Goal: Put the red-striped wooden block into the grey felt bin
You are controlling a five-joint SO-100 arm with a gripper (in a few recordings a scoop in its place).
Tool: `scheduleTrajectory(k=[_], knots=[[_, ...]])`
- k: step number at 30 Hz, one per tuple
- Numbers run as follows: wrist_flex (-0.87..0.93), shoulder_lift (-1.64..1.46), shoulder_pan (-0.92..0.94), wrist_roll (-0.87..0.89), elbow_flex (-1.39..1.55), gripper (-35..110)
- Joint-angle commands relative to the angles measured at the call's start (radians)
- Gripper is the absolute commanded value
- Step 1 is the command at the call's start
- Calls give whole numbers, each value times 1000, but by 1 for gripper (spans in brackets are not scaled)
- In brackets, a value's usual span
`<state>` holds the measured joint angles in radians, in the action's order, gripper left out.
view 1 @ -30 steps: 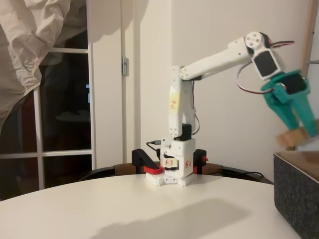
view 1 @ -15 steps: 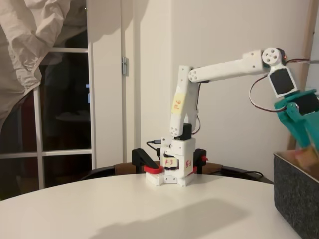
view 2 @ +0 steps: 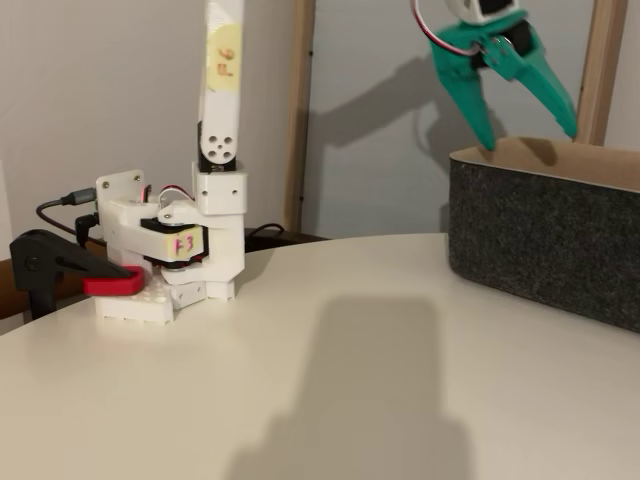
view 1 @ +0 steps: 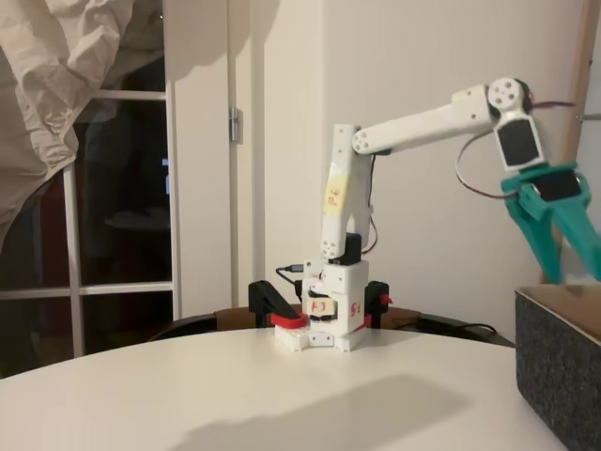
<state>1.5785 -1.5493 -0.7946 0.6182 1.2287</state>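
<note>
Teal fingers [view 2: 527,118] spread wide and empty, poised just above the rim of the grey felt bin [view 2: 540,235] at the bench [view 2: 330,380] edge. No red-striped wooden block between them; probably lying inside, hidden by the wall. Looks essentially done: only withdrawing the arm left

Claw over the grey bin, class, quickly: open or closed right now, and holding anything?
Claw: open, fingers spread wide above the grey felt bin, nothing between them.
</note>
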Motion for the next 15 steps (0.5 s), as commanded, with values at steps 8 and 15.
scheduleTrajectory(k=[8,15], knots=[[244,-268,-23,18,-21,35],[341,-385,-17,17,14,34]])
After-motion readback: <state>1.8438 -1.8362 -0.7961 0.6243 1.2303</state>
